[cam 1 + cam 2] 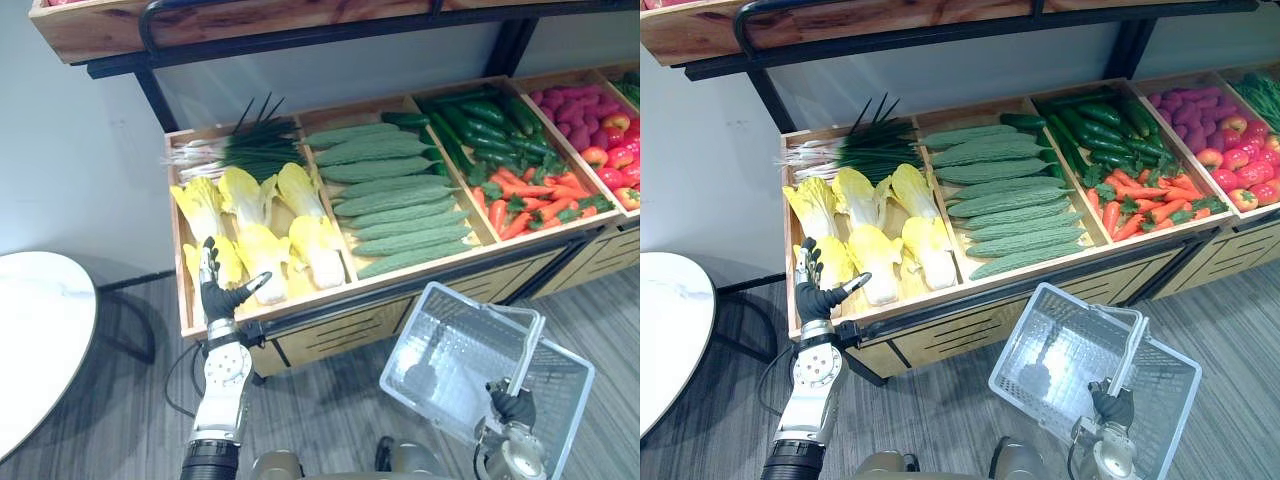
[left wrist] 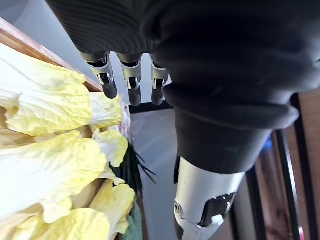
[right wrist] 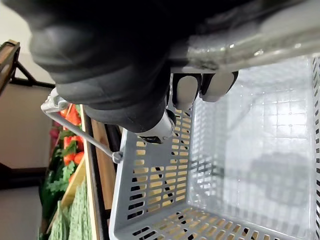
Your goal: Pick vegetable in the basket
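The right hand (image 1: 513, 407) was curled round the handle (image 1: 528, 350) of the tilted grey basket (image 1: 452, 345) just beyond it, while the left hand (image 1: 214, 294) stood upright, fingers straight, thumb spread, yellow cabbages (image 1: 262, 245) just past its fingertips.

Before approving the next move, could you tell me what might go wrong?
The open left hand sits by the crate rim, so its fingers may catch the wood instead of a napa cabbage. The cabbages overlap; lifting one could drag a neighbour out. The empty basket hangs tilted from the right hand, so a cabbage might roll out.
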You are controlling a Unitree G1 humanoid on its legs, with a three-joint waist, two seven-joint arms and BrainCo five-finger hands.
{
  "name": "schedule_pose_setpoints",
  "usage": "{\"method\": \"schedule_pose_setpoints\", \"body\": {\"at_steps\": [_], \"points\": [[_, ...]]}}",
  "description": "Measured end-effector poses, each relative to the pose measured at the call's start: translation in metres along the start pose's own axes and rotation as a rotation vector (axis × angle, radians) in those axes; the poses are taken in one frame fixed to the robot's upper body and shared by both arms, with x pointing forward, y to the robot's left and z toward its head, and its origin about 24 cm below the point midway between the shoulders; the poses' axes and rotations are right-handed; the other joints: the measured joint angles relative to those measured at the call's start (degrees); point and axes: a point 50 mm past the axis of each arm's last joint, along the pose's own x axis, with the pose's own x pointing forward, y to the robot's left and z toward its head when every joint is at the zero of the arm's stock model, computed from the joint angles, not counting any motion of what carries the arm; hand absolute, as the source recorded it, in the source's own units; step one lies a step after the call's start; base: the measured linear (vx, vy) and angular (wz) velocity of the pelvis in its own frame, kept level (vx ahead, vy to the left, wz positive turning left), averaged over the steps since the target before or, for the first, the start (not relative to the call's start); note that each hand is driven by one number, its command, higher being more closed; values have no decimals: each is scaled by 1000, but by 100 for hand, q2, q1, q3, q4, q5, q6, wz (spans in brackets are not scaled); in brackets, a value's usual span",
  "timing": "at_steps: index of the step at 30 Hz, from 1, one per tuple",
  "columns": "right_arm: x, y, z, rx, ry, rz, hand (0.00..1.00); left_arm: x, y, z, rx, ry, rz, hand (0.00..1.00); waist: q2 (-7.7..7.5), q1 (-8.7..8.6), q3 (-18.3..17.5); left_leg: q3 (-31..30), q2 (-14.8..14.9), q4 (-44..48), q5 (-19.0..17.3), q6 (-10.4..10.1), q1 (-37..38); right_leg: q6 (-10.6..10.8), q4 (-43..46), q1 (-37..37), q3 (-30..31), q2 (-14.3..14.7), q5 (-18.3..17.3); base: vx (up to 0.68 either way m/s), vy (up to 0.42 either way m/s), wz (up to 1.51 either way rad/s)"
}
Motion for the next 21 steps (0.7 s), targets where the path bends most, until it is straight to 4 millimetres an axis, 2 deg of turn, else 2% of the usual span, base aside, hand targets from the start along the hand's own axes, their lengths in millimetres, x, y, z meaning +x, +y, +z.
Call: {"method": "schedule_pose_setpoints", "body": {"at_steps": [4,8,11,17,21], "points": [[1,1,-7,-22,31,13,100,19,1,-6,98,27,-6,0,-131,-57,79,136,-41,-187,106,-60,68,-50,-133,-73,189,121,89,56,-1,-23],[2,11,-6,-39,25,60,100,35,19,-12,170,63,53,0,-207,-194,136,330,-31,-367,202,-88,69,-93,-262,-234,473,217,229,21,-2,-29],[6,12,0,-43,6,65,100,48,25,-9,220,55,81,0,-244,-311,280,354,6,-361,230,-79,-11,-104,-391,-271,509,291,345,-36,-16,-12],[8,17,6,-60,-23,94,100,75,35,1,240,68,181,0,-278,-308,609,422,106,-314,255,-81,-291,-116,-603,-475,625,356,581,-88,-30,-11],[9,25,12,-65,-50,125,100,86,35,7,254,76,206,0,-279,-302,730,478,121,-278,265,-90,-465,-120,-667,-625,645,386,669,-36,-23,-4]]}}
